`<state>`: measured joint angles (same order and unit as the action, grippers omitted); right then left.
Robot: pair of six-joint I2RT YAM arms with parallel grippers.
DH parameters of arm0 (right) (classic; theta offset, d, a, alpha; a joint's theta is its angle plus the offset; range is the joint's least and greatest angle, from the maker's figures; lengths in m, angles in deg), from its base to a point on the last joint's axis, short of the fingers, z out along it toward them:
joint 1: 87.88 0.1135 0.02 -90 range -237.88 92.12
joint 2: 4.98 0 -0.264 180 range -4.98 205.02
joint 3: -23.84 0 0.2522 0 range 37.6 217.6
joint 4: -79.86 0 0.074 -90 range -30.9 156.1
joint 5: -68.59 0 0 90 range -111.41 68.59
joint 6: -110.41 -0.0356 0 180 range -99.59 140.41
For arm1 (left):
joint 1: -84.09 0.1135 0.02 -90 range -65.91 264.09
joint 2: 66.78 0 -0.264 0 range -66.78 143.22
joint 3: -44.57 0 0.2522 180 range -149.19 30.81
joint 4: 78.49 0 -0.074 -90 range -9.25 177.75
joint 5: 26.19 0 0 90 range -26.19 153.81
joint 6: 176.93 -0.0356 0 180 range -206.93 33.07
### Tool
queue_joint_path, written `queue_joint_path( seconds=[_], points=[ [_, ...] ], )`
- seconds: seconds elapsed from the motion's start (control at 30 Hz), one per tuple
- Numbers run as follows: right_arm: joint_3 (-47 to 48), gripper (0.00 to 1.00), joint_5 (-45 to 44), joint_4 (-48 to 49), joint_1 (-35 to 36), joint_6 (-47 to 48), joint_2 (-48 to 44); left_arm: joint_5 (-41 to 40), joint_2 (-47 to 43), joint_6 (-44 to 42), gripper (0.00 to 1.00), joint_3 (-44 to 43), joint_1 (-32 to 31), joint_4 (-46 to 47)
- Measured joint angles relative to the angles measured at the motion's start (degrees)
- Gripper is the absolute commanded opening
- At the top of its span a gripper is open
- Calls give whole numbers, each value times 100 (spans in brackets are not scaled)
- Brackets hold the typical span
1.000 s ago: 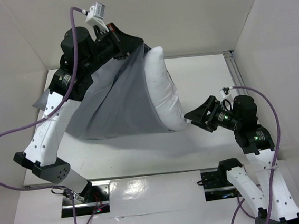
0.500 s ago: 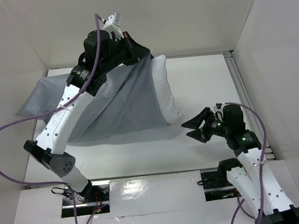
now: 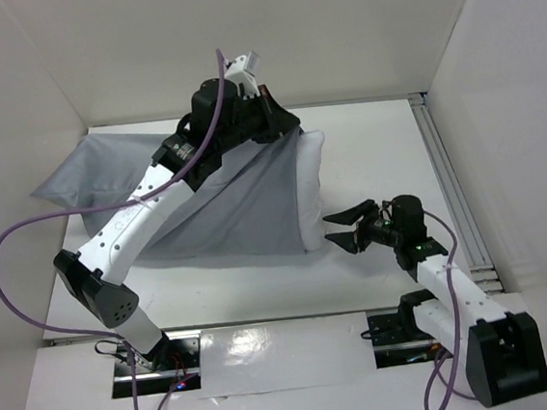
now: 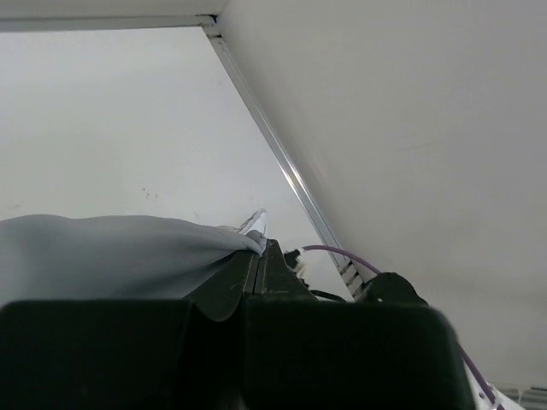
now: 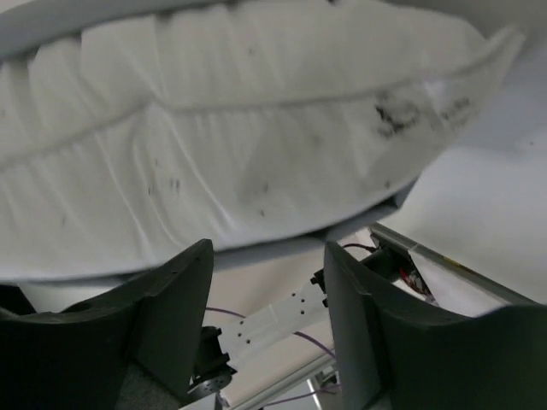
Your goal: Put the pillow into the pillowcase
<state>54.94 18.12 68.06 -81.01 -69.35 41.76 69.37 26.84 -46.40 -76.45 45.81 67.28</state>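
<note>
The grey pillowcase (image 3: 225,205) lies across the table's left and middle, its open edge lifted at the back. The white pillow (image 3: 312,182) sticks out of its right side, mostly covered. My left gripper (image 3: 281,127) is shut on the pillowcase's upper edge; in the left wrist view the grey cloth (image 4: 120,256) is pinched between the closed jaws of my left gripper (image 4: 259,248). My right gripper (image 3: 339,228) is open and empty, just right of the pillow's near corner. The right wrist view shows the pillow (image 5: 256,128) with dark specks just beyond my right gripper (image 5: 267,256).
White walls enclose the table on the left, back and right. A metal rail (image 3: 451,188) runs along the right edge. Both arm bases and a white strip (image 3: 287,344) sit at the near edge.
My left gripper has carried the pillowcase edge rightward, covering more of the pillow. My right gripper has stayed open beside the pillow's corner and moved lower.
</note>
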Motion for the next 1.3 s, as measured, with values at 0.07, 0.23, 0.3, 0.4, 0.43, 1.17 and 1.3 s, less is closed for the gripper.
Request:
queue_joint_path(
  seconds=[0.07,0.23,0.3,0.4,0.43,1.17,1.3],
  points=[
    [-98,56,31,334,55,-111,356,-42,-2,2,0,162,-101,96],
    [-199,55,11,522,428,-192,612,-149,-2,-7,0,280,-205,120],
    [-186,55,-20,466,503,-94,461,-210,13,-26,0,184,-197,85],
    [-133,56,-37,332,531,79,216,-273,149,-74,0,-160,-175,2],
    [-120,56,-37,284,542,120,153,-280,203,-116,0,-280,-168,-11],
    [-168,61,-142,688,1416,-61,754,-634,1117,-446,0,-1346,-787,-385],
    [-260,68,-153,557,1425,-39,363,-684,1117,-461,0,-1353,-789,-382]
  ],
)
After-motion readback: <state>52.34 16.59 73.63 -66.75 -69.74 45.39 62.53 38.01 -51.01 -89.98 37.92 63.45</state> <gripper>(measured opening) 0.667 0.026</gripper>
